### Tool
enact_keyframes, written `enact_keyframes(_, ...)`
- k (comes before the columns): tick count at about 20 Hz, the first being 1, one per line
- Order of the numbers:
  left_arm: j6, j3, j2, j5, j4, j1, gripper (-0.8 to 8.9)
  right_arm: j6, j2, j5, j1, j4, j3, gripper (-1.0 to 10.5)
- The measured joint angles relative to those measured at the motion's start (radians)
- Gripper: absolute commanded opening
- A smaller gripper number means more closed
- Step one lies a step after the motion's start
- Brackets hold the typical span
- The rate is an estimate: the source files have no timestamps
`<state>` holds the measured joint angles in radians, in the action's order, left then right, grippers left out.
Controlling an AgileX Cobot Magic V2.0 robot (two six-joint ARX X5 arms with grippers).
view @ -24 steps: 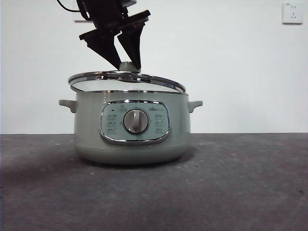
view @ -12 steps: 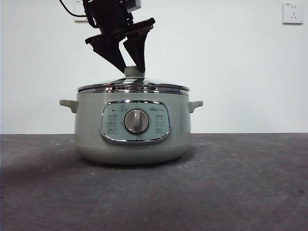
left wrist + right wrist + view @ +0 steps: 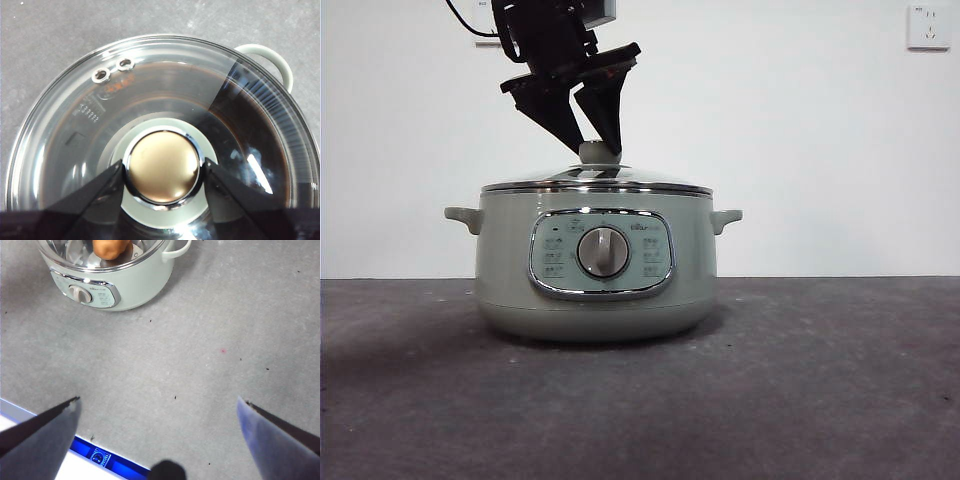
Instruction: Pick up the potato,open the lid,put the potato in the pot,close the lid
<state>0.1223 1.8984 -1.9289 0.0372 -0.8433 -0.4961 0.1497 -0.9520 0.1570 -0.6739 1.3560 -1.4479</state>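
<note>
The pale green pot (image 3: pixel 500 270) stands on the table, and the glass lid (image 3: pixel 650 183) lies flat on its rim. My left gripper (image 3: pixel 597 150) reaches down from above and is shut on the lid's knob (image 3: pixel 597 153). In the left wrist view the two jaws press against both sides of the knob (image 3: pixel 162 167), with the lid's glass (image 3: pixel 165 85) around it. In the right wrist view the orange-brown potato (image 3: pixel 111 247) shows inside the pot (image 3: pixel 135 287) under the glass. My right gripper (image 3: pixel 158 400) hangs open and empty, high above bare table and well away from the pot.
The grey table (image 3: pixel 800 380) stretches in front of and to both sides of the pot. A wall socket (image 3: pixel 928 26) sits high on the white wall behind. A blue strip (image 3: pixel 100 457) runs along the table edge below the right gripper.
A second ago the lid hung tilted just above the pot. It has come down and now sits level on the rim, with the left gripper still on the knob.
</note>
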Motion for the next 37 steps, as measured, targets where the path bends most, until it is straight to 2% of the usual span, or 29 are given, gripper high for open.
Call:
enact_keyframes(1,-0.008,0.0,0.0,0.0,0.0,0.0,7.2,0.0,0.0,0.0,0.0,0.0,0.0,8.5)
enact_keyframes(4,-0.023,0.032,-0.02,0.008,-0.073,-0.001,7.22,0.0,0.0,0.0,0.0,0.0,0.0,8.5)
enact_keyframes(11,-0.038,0.414,-0.022,0.01,-0.418,-0.003,7.22,0.0,0.0,0.0,0.0,0.0,0.0,8.5)
enact_keyframes(13,-0.045,0.47,-0.011,0.01,-0.474,-0.013,7.22,0.0,0.0,0.0,0.0,0.0,0.0,8.5)
enact_keyframes(19,-0.082,0.465,0.089,0.018,-0.48,-0.061,7.22,0.001,0.0,-0.008,0.0,0.0,0.0,8.5)
enact_keyframes(23,-0.099,0.324,0.306,0.023,-0.479,-0.107,7.18,0.015,0.0,-0.009,0.0,0.0,0.0,8.5)
enact_keyframes(24,-0.108,0.259,0.375,0.023,-0.479,-0.114,7.07,0.018,0.0,-0.009,0.0,0.0,0.0,8.5)
enact_keyframes(25,-0.115,0.188,0.441,0.023,-0.48,-0.117,6.3,0.019,0.0,-0.009,0.0,0.0,0.0,8.5)
enact_keyframes(27,-0.132,0.04,0.565,0.023,-0.48,-0.12,4.06,0.023,0.0,-0.009,0.0,0.0,0.0,8.4)
enact_keyframes(28,-0.137,-0.027,0.622,0.023,-0.481,-0.12,2.26,0.023,0.0,-0.009,0.0,0.0,0.0,7.1)
enact_keyframes(29,-0.143,-0.084,0.676,0.023,-0.483,-0.121,0.18,0.023,0.0,-0.011,0.0,0.0,0.0,3.8)
enact_keyframes(30,-0.15,-0.13,0.729,0.023,-0.484,-0.121,-0.03,0.023,0.0,-0.015,0.0,0.0,0.0,-0.5)
enact_keyframes(31,-0.155,-0.164,0.777,0.023,-0.486,-0.121,-0.09,0.023,0.0,-0.016,0.0,0.0,0.0,0.3)
enact_keyframes(32,-0.16,-0.192,0.823,0.023,-0.486,-0.121,-0.09,0.025,0.0,-0.016,0.0,0.0,0.0,-0.2)
enact_keyframes(37,-0.168,-0.271,0.984,0.023,-0.486,-0.122,-0.02,0.03,0.0,-0.017,0.0,0.0,0.0,-0.1)
